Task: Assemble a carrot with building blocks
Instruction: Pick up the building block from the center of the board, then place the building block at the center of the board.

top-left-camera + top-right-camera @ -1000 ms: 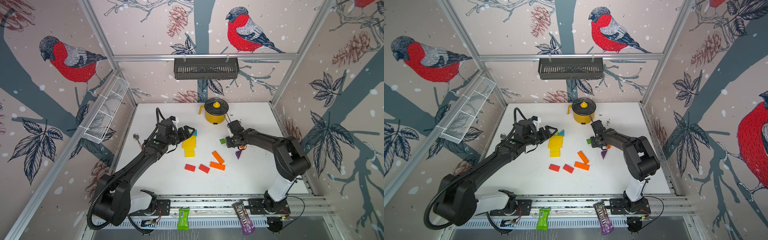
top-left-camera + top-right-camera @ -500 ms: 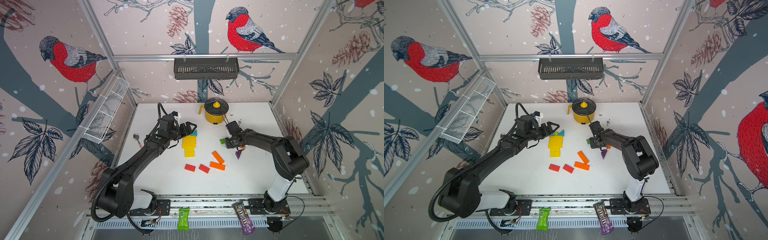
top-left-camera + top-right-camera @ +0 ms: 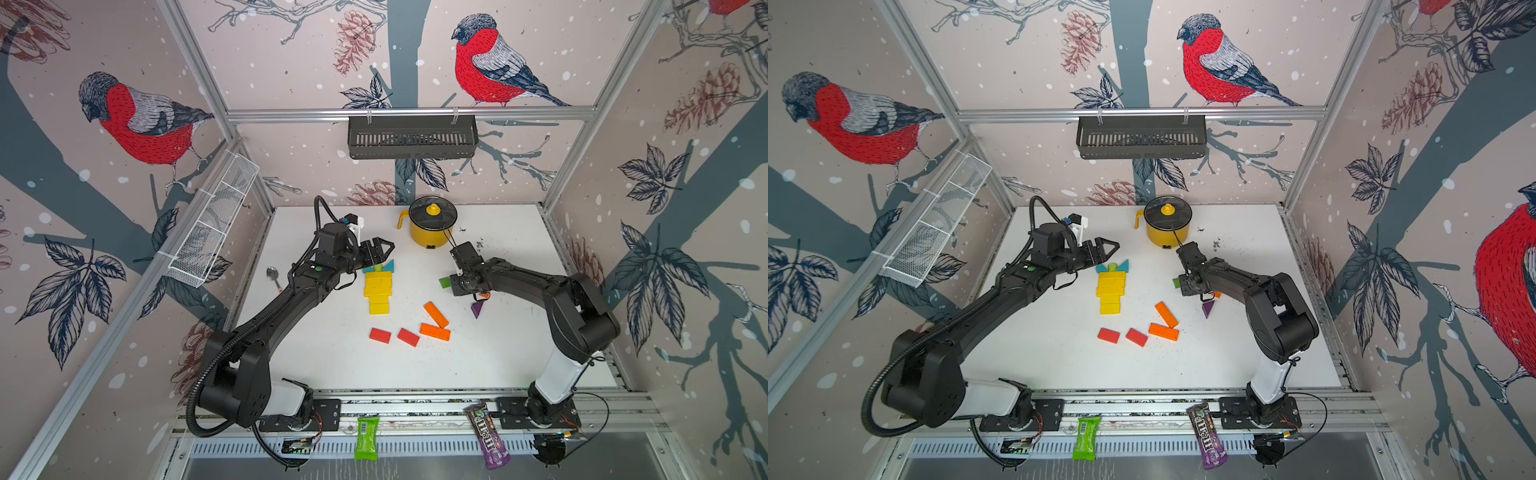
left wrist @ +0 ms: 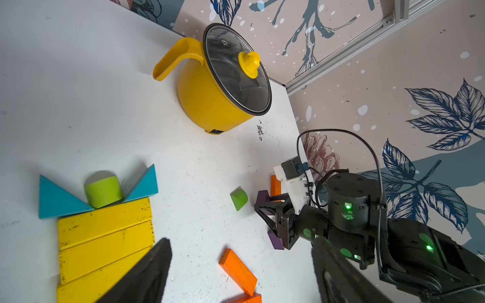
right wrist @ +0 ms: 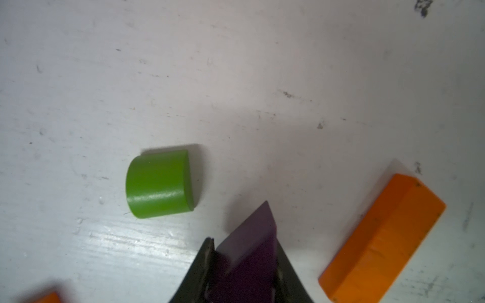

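The right claw (image 5: 244, 249) is pinched narrow on a purple triangle (image 5: 252, 228). In the right wrist view the block sits wedged between both fingers, with its point past their tips and its rear end cut off by the frame edge. In both top views the claw covers this block, so I cannot tell whether it rests on the worktop (image 3: 478, 365) or hangs just above it.

Just ahead of that claw, apart from the fingers, lies a loose green piece (image 5: 160, 183). On the claw's other side lies an orange block (image 5: 383, 236), which the arm mostly hides in a top view (image 3: 483, 295). A second purple triangle (image 3: 478, 309) lies behind the claw, near the arm. In the left wrist view only a sliver of it shows.

The left claw (image 3: 384, 252) stands wide with nothing between its fingers. In its own wrist view the fingers (image 4: 147, 278) are only dark, blurred shapes. Well below its tips is the half-built carrot. A teal triangle (image 4: 57, 199) and a second teal triangle (image 4: 143, 183) flank a green stub (image 4: 103, 191). All three touch the yellow blocks (image 3: 378, 286), which narrow in steps away from the claw. From above the claw overlaps one teal triangle, and the stub is hard to make out. In the wrist view the yellow blocks are cut off by a finger and the frame.

Two orange bars (image 3: 435, 313) (image 3: 434, 331) and two red blocks (image 3: 380, 335) (image 3: 408, 337) lie well apart from both claws.
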You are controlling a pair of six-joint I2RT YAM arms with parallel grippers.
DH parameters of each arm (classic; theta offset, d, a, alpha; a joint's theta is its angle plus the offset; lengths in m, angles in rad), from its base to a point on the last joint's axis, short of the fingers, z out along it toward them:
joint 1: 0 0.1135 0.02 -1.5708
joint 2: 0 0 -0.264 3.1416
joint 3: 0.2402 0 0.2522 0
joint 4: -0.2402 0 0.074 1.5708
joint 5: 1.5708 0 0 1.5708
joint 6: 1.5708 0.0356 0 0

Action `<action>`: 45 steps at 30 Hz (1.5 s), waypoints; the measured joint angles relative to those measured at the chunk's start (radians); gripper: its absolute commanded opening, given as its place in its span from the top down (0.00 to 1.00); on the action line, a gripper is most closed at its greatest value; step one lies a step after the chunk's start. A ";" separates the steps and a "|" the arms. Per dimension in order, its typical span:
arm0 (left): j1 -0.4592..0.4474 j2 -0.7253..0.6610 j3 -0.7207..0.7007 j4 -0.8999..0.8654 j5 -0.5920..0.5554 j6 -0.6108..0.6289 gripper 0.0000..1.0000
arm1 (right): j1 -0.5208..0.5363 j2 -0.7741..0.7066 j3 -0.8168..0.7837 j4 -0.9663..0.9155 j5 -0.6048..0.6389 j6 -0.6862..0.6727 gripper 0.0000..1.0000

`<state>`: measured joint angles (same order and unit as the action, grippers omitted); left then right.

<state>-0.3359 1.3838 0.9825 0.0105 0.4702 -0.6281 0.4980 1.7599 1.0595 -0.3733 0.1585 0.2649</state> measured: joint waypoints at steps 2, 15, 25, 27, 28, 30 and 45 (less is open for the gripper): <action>0.016 -0.004 -0.010 0.006 -0.001 0.008 0.15 | 0.013 -0.016 0.010 -0.014 0.010 -0.005 0.71; 0.185 0.098 -0.095 -0.015 0.005 -0.088 0.16 | 0.179 0.216 0.311 -0.027 0.044 -0.169 0.71; 0.204 0.113 -0.070 -0.021 0.052 -0.098 0.17 | 0.175 0.381 0.467 -0.023 0.008 -0.266 0.68; 0.206 0.102 -0.070 -0.018 0.053 -0.098 0.17 | 0.175 0.389 0.477 -0.023 0.001 -0.268 0.64; 0.206 0.101 -0.070 -0.016 0.054 -0.098 0.17 | 0.175 0.391 0.480 -0.024 -0.006 -0.268 0.63; 0.206 0.099 -0.071 -0.016 0.057 -0.098 0.17 | 0.177 0.392 0.476 -0.021 -0.014 -0.272 0.60; 0.206 0.050 -0.120 0.085 0.132 -0.108 0.17 | 0.181 0.250 0.444 -0.053 0.039 -0.235 0.36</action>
<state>-0.1299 1.4342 0.8627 0.0959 0.6025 -0.7364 0.6792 2.0102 1.5040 -0.4267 0.1970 0.0296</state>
